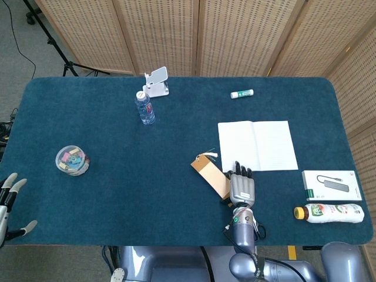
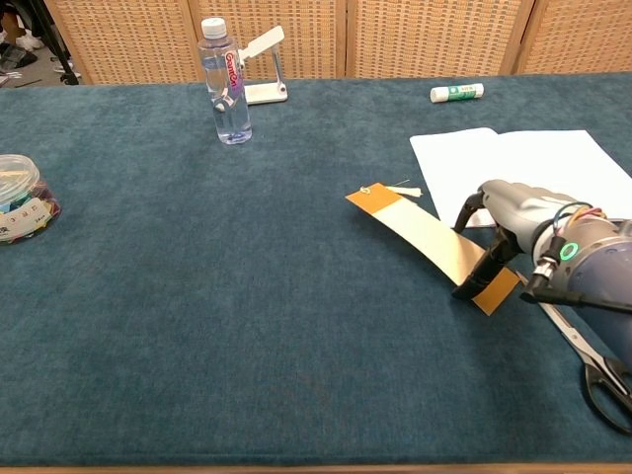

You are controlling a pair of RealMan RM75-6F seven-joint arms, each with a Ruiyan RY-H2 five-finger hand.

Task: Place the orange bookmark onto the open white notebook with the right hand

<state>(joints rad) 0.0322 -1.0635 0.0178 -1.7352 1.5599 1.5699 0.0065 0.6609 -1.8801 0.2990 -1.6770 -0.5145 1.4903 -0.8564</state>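
Note:
The orange bookmark, with a white string at its far end, lies slanted just left of the open white notebook. My right hand pinches the bookmark's near end between its fingers. In the chest view the strip rises off the blue cloth towards its far end. It does not touch the notebook. My left hand shows only in the head view, at the table's near left corner, fingers apart and holding nothing.
Scissors lie just right of the right hand. A boxed hub and a lying drink bottle sit at the near right. Farther off are a water bottle, a phone stand, a glue stick and a jar.

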